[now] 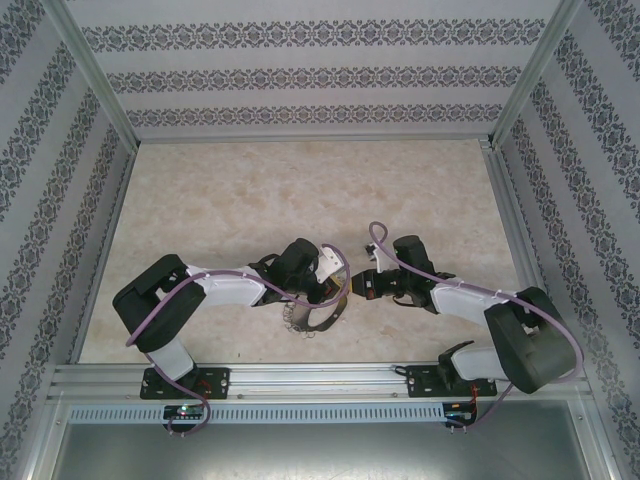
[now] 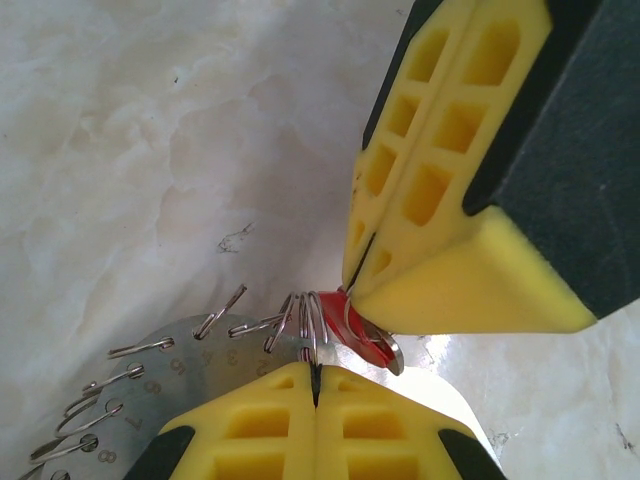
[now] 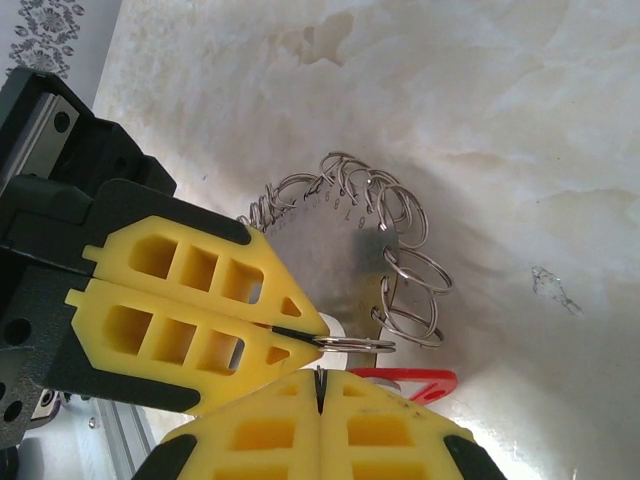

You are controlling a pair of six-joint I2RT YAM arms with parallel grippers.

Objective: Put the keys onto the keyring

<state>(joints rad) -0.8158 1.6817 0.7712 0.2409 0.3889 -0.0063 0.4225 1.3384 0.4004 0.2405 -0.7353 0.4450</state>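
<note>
Key meets ring at the near middle of the desk (image 2: pixel 150 150)!

The left gripper (image 2: pixel 315 375) presses its fingers together on a wire loop (image 3: pixel 350 344) of the keyring (image 3: pixel 320 250). The right gripper (image 3: pixel 318 388) comes in from the right, pinching the key (image 3: pixel 415 383) with its red head right against that loop. My call for this step: keep the loop steady, ease the key's hole onto the loop's split end, then turn in small moves. Push too hard and the thin wire could slip out of the foam.
</note>
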